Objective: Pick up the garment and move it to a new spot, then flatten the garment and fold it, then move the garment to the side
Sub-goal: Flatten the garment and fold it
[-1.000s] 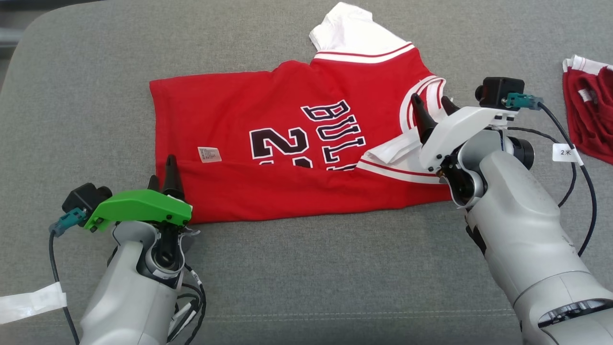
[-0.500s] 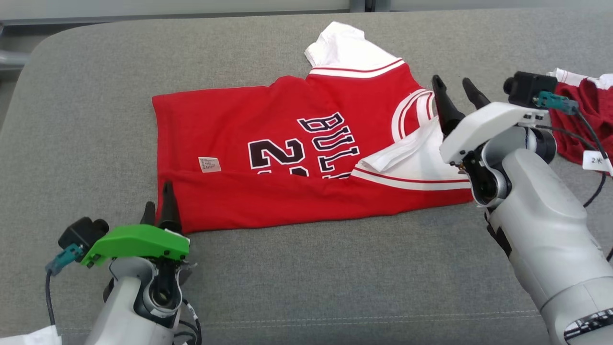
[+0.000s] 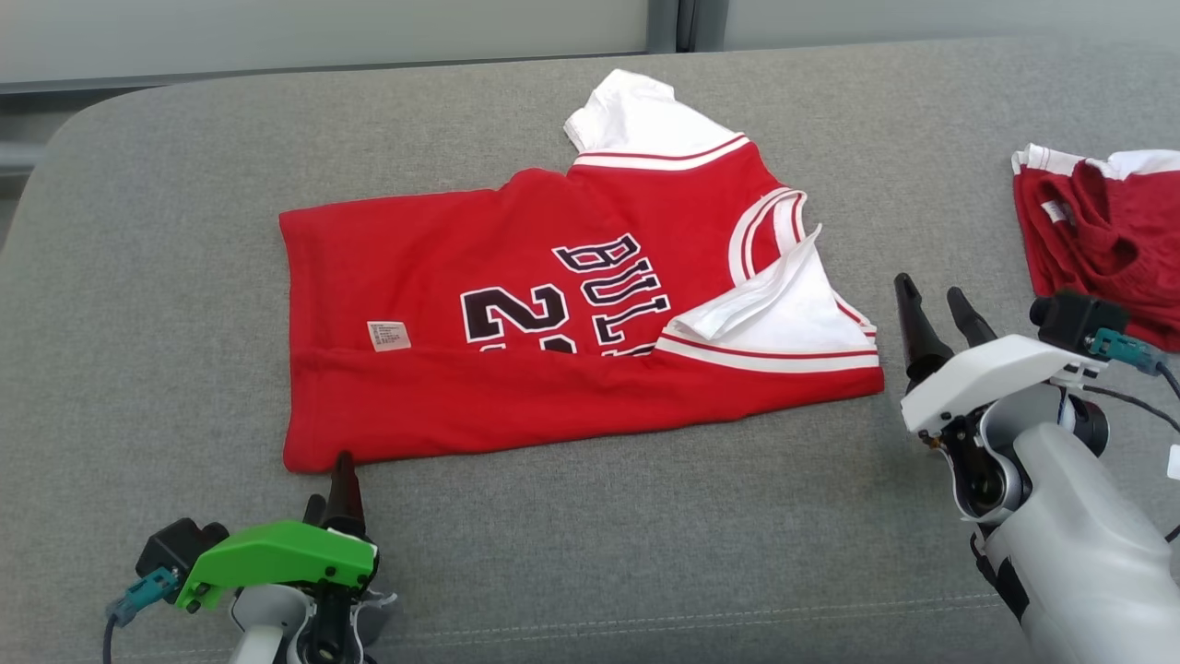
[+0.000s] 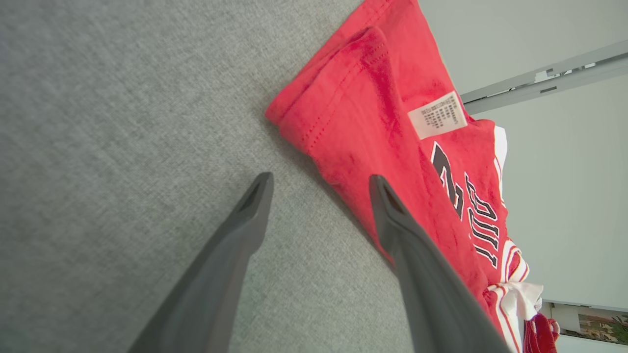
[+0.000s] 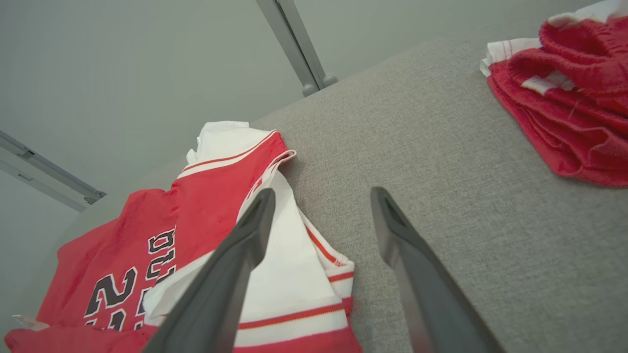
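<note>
The garment (image 3: 516,323), a red jersey with white sleeves and dark lettering, lies flat in the middle of the grey fabric-covered counter (image 3: 645,553), hem toward the left edge and collar toward the right. Its near long side is turned up over itself in one fold. One white sleeve is tucked in across the chest; the other pokes out toward the far edge. A second, bunched red garment (image 3: 1097,231) sits well apart by the right edge.

The left end effector (image 3: 330,489) is spread wide and holds nothing. One fingertip is right at the near-left corner of the hem; whether it touches the cloth I cannot tell. The right end effector (image 3: 929,290) is also spread wide and empty, just beside the shoulder end and clear of it.

The jersey looks light, soft and limp, so it will likely sag and drag wherever it is unsupported. The doubled near edge seems the best hold: pinch both layers at the hem corner and at the shoulder corner. The tucked sleeve may flop loose.
</note>
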{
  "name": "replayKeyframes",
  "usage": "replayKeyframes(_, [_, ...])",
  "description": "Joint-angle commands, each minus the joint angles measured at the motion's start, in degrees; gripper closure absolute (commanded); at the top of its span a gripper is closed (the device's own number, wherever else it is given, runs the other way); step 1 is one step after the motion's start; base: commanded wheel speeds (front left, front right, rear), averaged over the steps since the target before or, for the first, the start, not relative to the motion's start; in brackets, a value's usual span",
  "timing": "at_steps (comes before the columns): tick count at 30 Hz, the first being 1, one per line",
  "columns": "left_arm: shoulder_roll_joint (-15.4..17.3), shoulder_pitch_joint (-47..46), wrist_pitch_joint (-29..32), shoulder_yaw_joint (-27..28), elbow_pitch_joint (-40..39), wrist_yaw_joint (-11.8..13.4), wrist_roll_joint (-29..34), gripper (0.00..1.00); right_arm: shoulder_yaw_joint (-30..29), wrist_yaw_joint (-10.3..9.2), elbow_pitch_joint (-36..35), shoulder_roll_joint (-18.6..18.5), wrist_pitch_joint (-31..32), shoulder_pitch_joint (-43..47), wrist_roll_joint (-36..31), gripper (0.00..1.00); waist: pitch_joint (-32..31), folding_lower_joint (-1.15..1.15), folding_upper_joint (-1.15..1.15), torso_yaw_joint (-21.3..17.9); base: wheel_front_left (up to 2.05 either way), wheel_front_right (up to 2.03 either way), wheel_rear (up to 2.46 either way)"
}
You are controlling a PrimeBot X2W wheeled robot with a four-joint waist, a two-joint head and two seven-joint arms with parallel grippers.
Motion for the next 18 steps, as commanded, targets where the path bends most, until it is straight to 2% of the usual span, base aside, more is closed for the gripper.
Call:
replayKeyframes(1, [-0.15, 0.45, 0.03, 0.53, -0.23, 0.21, -0.85, 0.00, -0.21, -0.01, -0.55, -0.01, -0.15, 0.98, 0.33, 0.00, 0.46, 0.00, 0.00, -0.51, 0.00, 0.00, 0.00])
replayKeyframes(9, [-0.82, -2.68, -0.59, 3.62, 1.72, 0.03, -3.67, 0.00, -1.18, -0.01, -3.95, 1.54, 1.68, 5.33, 0.77, 0.00, 3.00, 0.00, 0.00, -2.18, 0.00, 0.00, 0.00])
replayKeyframes(18, [-1.23, -6.71, -1.57, 5.27, 6.01, -1.58, -4.57, 0.00, -2.30, -0.01, -4.78, 4.25, 5.91, 6.78, 1.27, 0.00, 5.41, 0.00, 0.00, -2.15, 0.00, 0.00, 0.00])
